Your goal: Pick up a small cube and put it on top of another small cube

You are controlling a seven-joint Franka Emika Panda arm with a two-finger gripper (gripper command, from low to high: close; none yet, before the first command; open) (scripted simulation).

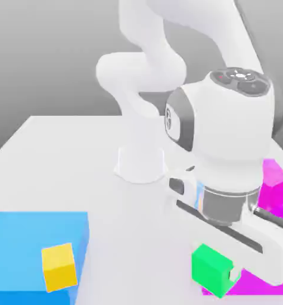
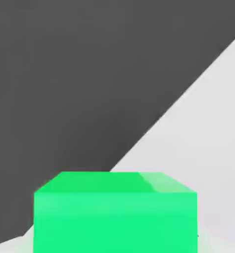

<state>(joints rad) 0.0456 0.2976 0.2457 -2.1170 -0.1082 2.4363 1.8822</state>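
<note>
The claw [image 1: 234, 273] is clamped on the green cube [image 1: 211, 269] at the exterior view's lower right, and that plain block looks light, stiff and perhaps slightly slippery, so I'd keep the hold square across two opposite flat sides.

Small cube [image 1: 212, 270]: plain bright green, no pattern. Sm. box-shaped block [image 1: 59, 267]: solid yellow. Lg. flat rect. block [image 1: 36, 247]: plain blue. Blocky pcs. [image 1: 274, 186]: solid magenta. Smooth tabletop [image 1: 102, 196]: plain off-wht.
</note>
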